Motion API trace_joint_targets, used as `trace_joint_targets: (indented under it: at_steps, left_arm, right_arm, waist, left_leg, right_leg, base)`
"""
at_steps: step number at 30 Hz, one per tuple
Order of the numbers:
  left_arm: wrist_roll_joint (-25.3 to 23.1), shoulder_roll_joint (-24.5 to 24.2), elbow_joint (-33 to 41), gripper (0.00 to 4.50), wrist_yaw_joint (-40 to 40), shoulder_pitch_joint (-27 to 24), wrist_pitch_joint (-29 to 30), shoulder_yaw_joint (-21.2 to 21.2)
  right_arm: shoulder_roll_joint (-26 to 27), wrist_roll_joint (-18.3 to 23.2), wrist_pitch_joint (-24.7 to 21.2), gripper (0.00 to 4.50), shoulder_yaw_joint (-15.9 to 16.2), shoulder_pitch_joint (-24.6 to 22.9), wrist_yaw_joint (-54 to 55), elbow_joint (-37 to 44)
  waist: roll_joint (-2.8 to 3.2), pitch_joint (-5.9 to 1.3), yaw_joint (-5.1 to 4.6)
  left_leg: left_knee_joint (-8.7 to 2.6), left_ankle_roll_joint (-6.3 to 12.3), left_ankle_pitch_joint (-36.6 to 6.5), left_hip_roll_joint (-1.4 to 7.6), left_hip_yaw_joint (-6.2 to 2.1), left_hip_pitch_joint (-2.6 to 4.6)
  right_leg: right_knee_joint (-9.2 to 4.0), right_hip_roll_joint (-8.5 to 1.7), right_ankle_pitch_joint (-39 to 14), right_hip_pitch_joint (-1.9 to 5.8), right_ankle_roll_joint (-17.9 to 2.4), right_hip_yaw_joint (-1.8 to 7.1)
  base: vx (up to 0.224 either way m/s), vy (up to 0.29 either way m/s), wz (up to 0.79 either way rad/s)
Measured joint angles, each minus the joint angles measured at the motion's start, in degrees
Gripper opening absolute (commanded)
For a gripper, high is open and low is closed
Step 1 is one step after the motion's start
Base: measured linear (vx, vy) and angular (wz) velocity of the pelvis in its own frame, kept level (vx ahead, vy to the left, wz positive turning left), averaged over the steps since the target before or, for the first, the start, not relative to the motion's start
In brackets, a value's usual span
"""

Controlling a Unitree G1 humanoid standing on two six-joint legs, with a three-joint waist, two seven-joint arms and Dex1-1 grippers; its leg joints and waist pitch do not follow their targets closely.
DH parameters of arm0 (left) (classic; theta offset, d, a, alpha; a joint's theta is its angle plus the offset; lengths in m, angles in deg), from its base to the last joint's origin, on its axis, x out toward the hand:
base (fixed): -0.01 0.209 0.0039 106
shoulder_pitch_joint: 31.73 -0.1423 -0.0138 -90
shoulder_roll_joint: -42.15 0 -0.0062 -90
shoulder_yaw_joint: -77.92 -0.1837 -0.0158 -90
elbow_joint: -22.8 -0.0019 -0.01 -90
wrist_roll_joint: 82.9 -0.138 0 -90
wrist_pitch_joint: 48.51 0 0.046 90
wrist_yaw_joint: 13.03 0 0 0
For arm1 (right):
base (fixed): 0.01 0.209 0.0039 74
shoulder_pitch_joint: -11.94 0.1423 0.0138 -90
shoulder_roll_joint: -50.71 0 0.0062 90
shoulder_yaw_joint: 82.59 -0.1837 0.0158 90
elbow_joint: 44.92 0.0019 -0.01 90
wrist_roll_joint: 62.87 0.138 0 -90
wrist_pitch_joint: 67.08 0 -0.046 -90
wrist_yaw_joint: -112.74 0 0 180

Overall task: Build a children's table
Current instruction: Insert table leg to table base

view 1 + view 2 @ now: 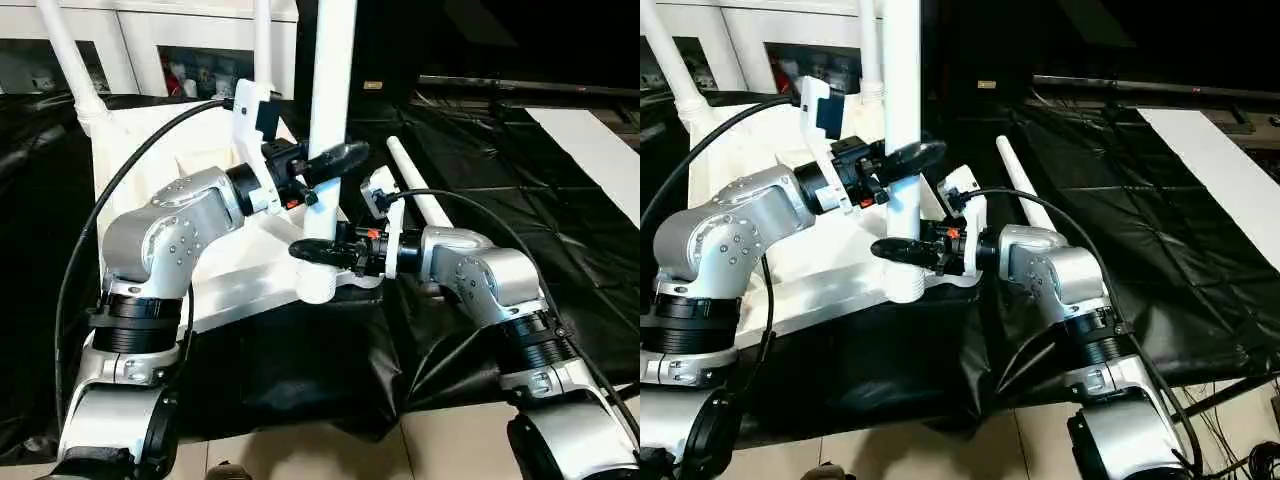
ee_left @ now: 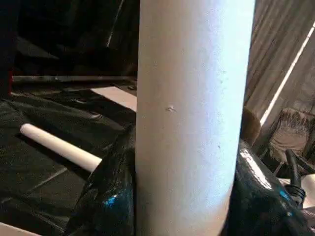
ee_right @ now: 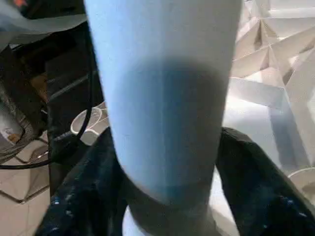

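Left gripper [image 1: 322,166] clamped on upright leg [image 1: 331,90]; right gripper [image 1: 322,253] closed around it lower, just above its free lower end. Let go with the left gripper so the right one takes the leg. Spare leg [image 1: 418,196] lies beside on the black sheet [image 1: 520,190].

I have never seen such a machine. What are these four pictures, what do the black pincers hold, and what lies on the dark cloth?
This is a humanoid robot with two silver arms, building a children's table. The two wide pictures come from cameras on its head, looking down over the arms. The two close pictures come from cameras on its wrists. Each arm ends in a gripper with two black fingers. The left gripper and, lower, the right gripper both grasp one upright white leg, held in the air in front of the upside-down white tabletop. Two other legs already stand at the far corners. A spare leg lies on the black sheet.
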Motion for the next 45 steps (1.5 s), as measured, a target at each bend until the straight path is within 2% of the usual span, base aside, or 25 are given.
trace_joint_targets:
  at_steps: [2, 3, 10, 11, 15, 17, 20, 23, 26, 29, 30, 32, 33, 34, 36, 37, 39, 42, 44, 45]
  left_arm:
    - [0.00, -0.04, 0.00, 1.83, -0.02, 0.00, 0.01, -0.17]
    - [0.00, -0.06, 0.00, 1.83, -0.05, 0.00, 0.06, -0.25]
    - [-0.01, -0.05, -0.02, 1.83, -0.05, 0.00, 0.28, -0.40]
    - [0.00, -0.08, -0.01, 2.53, -0.02, 0.02, 0.55, -0.40]
    - [1.04, -1.10, 0.14, 2.64, -0.76, -0.18, 3.18, -0.62]
    - [1.03, -0.43, 0.34, 2.94, -0.66, -0.66, 2.36, -0.45]
    - [0.96, 1.62, 0.32, 3.01, 0.04, -1.17, -1.28, 0.24]
    - [2.88, 4.59, 0.27, 3.01, 0.05, -1.15, -5.10, 3.68]
    - [7.90, 7.40, 0.26, 3.01, 0.63, -0.24, -7.43, 8.88]
    - [14.83, 7.76, 0.36, 3.01, 1.20, 2.01, -8.24, 15.49]
    - [13.79, 4.93, 0.58, 3.01, -0.24, 1.74, -8.92, 14.94]
    - [6.33, -2.87, 1.12, 3.01, -4.73, -1.58, -11.38, 8.42]
    - [-0.80, -8.18, 0.72, 3.01, -8.07, -4.82, -13.44, 1.80]
    - [-5.26, -10.83, -0.01, 3.01, -10.14, -6.97, -14.14, -2.93]
    - [-15.02, -13.82, -3.54, 3.01, -14.02, -10.98, -17.62, -14.57]
    - [-17.34, -13.41, -5.07, 3.01, -14.99, -11.96, -18.44, -17.76]
    - [-19.78, -10.63, -8.98, 3.01, -14.60, -11.65, -19.48, -21.78]
    - [-21.58, -9.97, -13.42, 2.65, -12.63, -7.81, -20.06, -22.83]
    - [-22.25, -10.12, -15.68, 2.62, -11.18, -6.03, -20.05, -22.84]
    - [-22.82, -9.88, -16.78, 2.62, -10.76, -5.48, -19.96, -22.93]
  right_arm:
    - [0.00, 0.07, -0.19, 2.35, 0.04, 0.00, -0.29, -0.02]
    - [-0.01, 0.19, -0.53, 2.12, 0.03, 0.00, -0.35, -0.03]
    - [0.09, 0.21, -0.60, 1.92, 0.26, 0.00, -0.86, -0.05]
    - [0.09, 0.20, -0.60, 1.91, 0.26, 0.00, -0.84, -0.10]
    - [0.50, 0.33, -0.54, 1.89, -0.36, -0.01, -0.14, -1.30]
    - [0.42, 0.53, -0.36, 1.88, -1.23, -0.01, 0.24, -1.51]
    - [0.44, 1.22, 0.17, 1.87, -2.63, -0.02, 1.34, -1.57]
    - [0.46, 1.65, 0.86, 1.87, -4.11, -0.02, 2.24, -1.58]
    - [0.49, 1.63, 2.35, 1.87, -5.76, -0.03, 4.07, -2.35]
    - [0.64, 0.53, 7.00, 1.86, -8.55, 0.10, 9.07, -5.46]
    - [-0.28, -1.26, 9.44, 1.86, -8.83, 0.21, 11.30, -6.90]
    - [-2.93, -4.01, 12.06, 1.86, -8.89, 0.22, 13.67, -8.47]
    - [-4.59, -5.25, 12.74, 1.86, -9.33, 0.21, 14.69, -8.94]
    - [-5.35, -5.65, 12.96, 1.86, -9.83, 0.21, 15.02, -8.96]
    - [-6.06, -5.90, 13.35, 1.86, -10.09, 0.22, 15.00, -8.48]
    - [-6.15, -5.97, 13.37, 1.86, -10.07, 0.22, 14.83, -8.24]
    - [-6.84, -6.15, 12.80, 1.86, -9.91, -0.35, 14.16, -6.51]
    - [-8.24, -6.45, 12.43, 1.86, -9.78, -1.69, 13.15, -3.68]
    - [-8.40, -6.55, 12.43, 1.86, -9.77, -2.48, 13.18, -2.66]
    - [-8.38, -6.59, 12.68, 1.86, -9.71, -3.10, 13.38, -2.57]
  waist:
    - [0.00, 0.00, 0.01]
    - [0.00, 0.00, 0.03]
    - [0.00, 0.00, 0.03]
    - [0.00, 0.00, 0.02]
    - [0.00, 0.00, 0.00]
    - [0.00, 0.00, 0.07]
    - [-0.07, 0.03, 0.24]
    - [-0.17, 0.01, 0.16]
    - [-0.30, 0.02, 0.01]
    - [-0.40, -0.01, -0.04]
    - [-0.40, -0.01, -0.03]
    - [-0.36, -0.03, 0.00]
    - [-0.36, -0.03, 0.07]
    - [-0.36, -0.03, 0.20]
    - [-0.36, -0.02, 0.26]
    - [-0.36, -0.02, 0.25]
    - [-0.33, 0.01, 0.29]
    - [-0.21, 0.01, 0.07]
    - [0.13, -0.06, -0.17]
    - [0.54, -0.15, -0.37]
  left_leg:
    - [0.00, 0.00, 0.00, 0.00, 0.00, 0.00]
    - [0.00, 0.00, 0.01, 0.00, 0.00, 0.00]
    - [0.00, -0.02, 0.02, 0.00, 0.00, 0.00]
    - [0.00, -0.02, 0.02, 0.00, 0.00, 0.00]
    - [0.00, -0.05, 0.04, 0.00, 0.00, 0.00]
    - [0.00, -0.05, 0.04, 0.00, 0.00, -0.01]
    - [0.01, 0.00, 0.07, 0.00, 0.00, -0.05]
    - [0.01, 0.02, 0.10, 0.00, 0.00, -0.03]
    - [0.01, 0.03, 0.15, 0.00, 0.01, -0.03]
    - [0.01, 0.00, 0.18, -0.01, 0.01, -0.02]
    - [0.00, -0.01, 0.20, -0.01, 0.02, 0.00]
    - [-0.02, 0.00, 0.20, -0.01, 0.02, 0.03]
    - [-0.03, 0.00, 0.20, -0.02, 0.03, 0.02]
    - [-0.02, 0.01, 0.20, -0.02, 0.02, 0.00]
    - [0.01, 0.05, 0.19, -0.05, 0.06, -0.09]
    - [0.02, 0.11, 0.23, -0.07, 0.07, -0.23]
    - [0.06, 0.17, 0.38, -0.08, 0.06, -0.44]
    - [0.01, 0.01, 0.53, -0.05, 0.05, -0.32]
    - [-0.01, -0.06, 0.55, -0.04, 0.05, -0.23]
    - [0.00, -0.10, 0.53, -0.05, 0.06, -0.20]
  right_leg:
    - [0.00, 0.00, 0.00, 0.00, 0.00, 0.00]
    - [0.00, 0.00, 0.00, 0.00, 0.00, 0.00]
    - [0.00, 0.00, 0.02, 0.00, -0.01, 0.00]
    - [0.00, 0.00, 0.02, 0.00, -0.01, 0.00]
    - [0.01, 0.00, 0.03, -0.02, -0.02, 0.00]
    - [0.01, 0.00, 0.04, -0.01, -0.02, 0.00]
    - [0.00, -0.01, 0.06, -0.02, -0.02, -0.01]
    - [0.01, 0.00, 0.08, -0.01, -0.03, 0.00]
    - [0.02, 0.00, 0.12, -0.03, -0.06, 0.00]
    - [0.05, 0.00, 0.14, -0.05, -0.07, 0.01]
    - [0.06, 0.01, 0.15, -0.05, -0.07, 0.02]
    - [0.03, 0.00, 0.15, -0.04, -0.06, 0.03]
    - [0.00, -0.01, 0.16, -0.05, -0.02, 0.03]
    - [-0.02, -0.02, 0.17, -0.05, 0.00, 0.03]
    - [-0.05, -0.07, 0.24, -0.10, 0.12, 0.05]
    - [-0.03, -0.09, 0.28, -0.23, 0.18, 0.05]
    - [0.00, -0.09, 0.38, -0.38, 0.22, 0.04]
    - [0.05, -0.03, 0.49, -0.35, 0.08, 0.00]
    - [0.05, -0.03, 0.56, -0.31, 0.06, 0.07]
    - [0.00, -0.04, 0.65, -0.28, 0.04, 0.13]
  base:
    - [0.000, 0.000, 0.00]
    - [0.000, 0.000, 0.00]
    - [0.000, 0.000, 0.00]
    - [0.000, 0.000, 0.00]
    - [0.000, 0.000, 0.00]
    - [0.000, 0.000, 0.00]
    - [0.000, 0.000, 0.00]
    - [0.000, 0.000, 0.00]
    - [0.000, 0.000, 0.00]
    - [0.000, 0.000, 0.00]
    - [0.000, 0.000, 0.00]
    - [0.000, 0.000, 0.00]
    - [0.000, 0.000, 0.00]
    - [0.000, 0.000, 0.00]
    - [0.000, 0.000, 0.00]
    - [0.000, 0.000, 0.00]
    - [0.000, 0.000, 0.00]
    - [0.000, 0.000, 0.00]
    - [0.000, 0.000, 0.00]
    - [0.000, 0.000, 0.00]
